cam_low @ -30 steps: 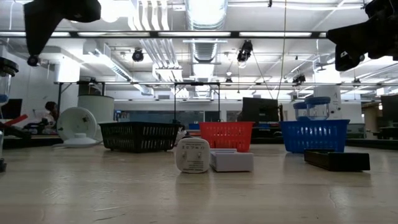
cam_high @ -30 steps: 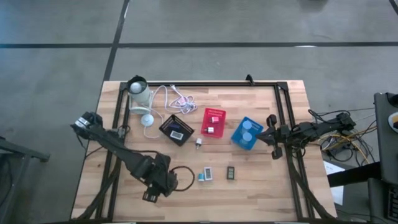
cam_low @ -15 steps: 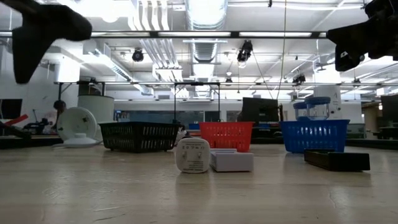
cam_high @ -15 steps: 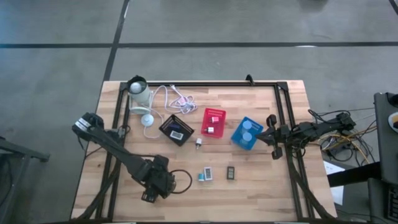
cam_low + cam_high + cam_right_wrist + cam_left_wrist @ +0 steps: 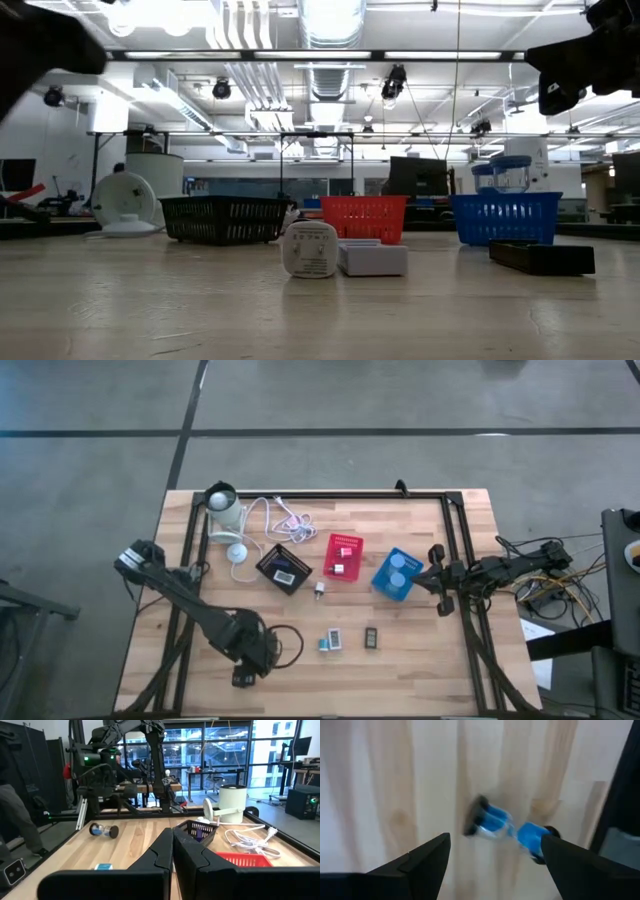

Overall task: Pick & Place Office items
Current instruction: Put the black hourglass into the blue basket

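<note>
Two grippers show here, and only the left one is over the work. The left gripper [image 5: 243, 678] hangs near the front left of the desk [image 5: 420, 670], its fingers [image 5: 420, 865] spread wide with nothing between them. Below it, in the left wrist view, lies a small item with blue middle parts and dark ends [image 5: 507, 827], on its side on the bare wood between the two fingers and apart from both; it is too blurred to name further. The right wrist view shows the same item [image 5: 104, 830] lying on the desk in front of the left arm.

Farther toward the middle, a small white block [image 5: 335, 640] with a tiny blue piece [image 5: 324, 645] touching it sits beside a small black block [image 5: 371, 638]. Behind these stand three mesh bins in a row: the black bin [image 5: 284, 568], the red bin [image 5: 343, 556] holding small pale pieces, and the blue bin [image 5: 397, 574] with two pale-blue round pieces [image 5: 404, 568] in it. A tiny item [image 5: 320, 590] lies between the black and red bins.

The right gripper [image 5: 433, 576] waits just beside the blue bin, its fingers [image 5: 187, 857] pressed together and empty. A white lamp [image 5: 226, 512] with its cable stands at the back left.
</note>
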